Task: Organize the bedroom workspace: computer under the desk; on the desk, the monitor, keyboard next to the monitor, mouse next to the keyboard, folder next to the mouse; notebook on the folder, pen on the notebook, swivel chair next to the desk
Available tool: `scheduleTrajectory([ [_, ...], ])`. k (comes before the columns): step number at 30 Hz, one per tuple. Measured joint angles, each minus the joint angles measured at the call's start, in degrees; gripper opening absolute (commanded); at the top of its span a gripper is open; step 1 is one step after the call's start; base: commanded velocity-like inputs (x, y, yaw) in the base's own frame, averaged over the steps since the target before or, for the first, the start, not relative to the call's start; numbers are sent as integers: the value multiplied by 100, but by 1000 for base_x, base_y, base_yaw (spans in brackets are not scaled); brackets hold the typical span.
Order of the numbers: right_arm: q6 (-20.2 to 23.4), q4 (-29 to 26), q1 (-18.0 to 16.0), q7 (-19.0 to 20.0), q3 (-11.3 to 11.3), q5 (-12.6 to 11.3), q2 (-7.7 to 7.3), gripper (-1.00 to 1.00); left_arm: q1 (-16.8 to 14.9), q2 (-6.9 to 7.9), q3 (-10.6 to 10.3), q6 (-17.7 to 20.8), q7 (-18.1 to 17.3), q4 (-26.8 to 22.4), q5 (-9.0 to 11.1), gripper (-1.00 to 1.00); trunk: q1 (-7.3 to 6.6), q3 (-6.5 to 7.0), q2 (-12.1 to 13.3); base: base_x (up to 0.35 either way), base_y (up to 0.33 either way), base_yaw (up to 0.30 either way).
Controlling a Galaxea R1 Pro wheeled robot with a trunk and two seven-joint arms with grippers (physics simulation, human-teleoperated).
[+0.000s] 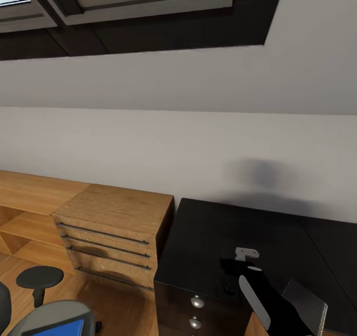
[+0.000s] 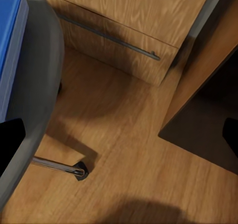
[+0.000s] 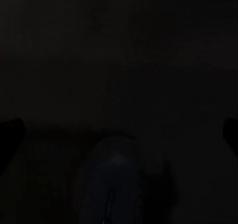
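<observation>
The blue folder (image 1: 58, 327) lies on the grey swivel chair (image 1: 29, 321), left of the black desk (image 1: 208, 237). Both pincers look wide open. The mouse (image 3: 113, 179) sits on the desk.

Right arm (image 1: 270, 301) reaches forward, its hand (image 1: 246, 253) extended; fingers' spread unclear.
</observation>
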Motion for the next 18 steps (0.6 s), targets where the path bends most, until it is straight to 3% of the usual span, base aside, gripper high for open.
scheduleTrajectory([
  [13,3,81,0,-28,3,0,0,100,0,0,5,4,2,-4,8,100,286,-234,-522,0,0,0],
  [18,19,109,0,-7,2,-15,7,100,-1,7,-1,4,-5,-5,11,100,286,-234,-523,0,0,0],
])
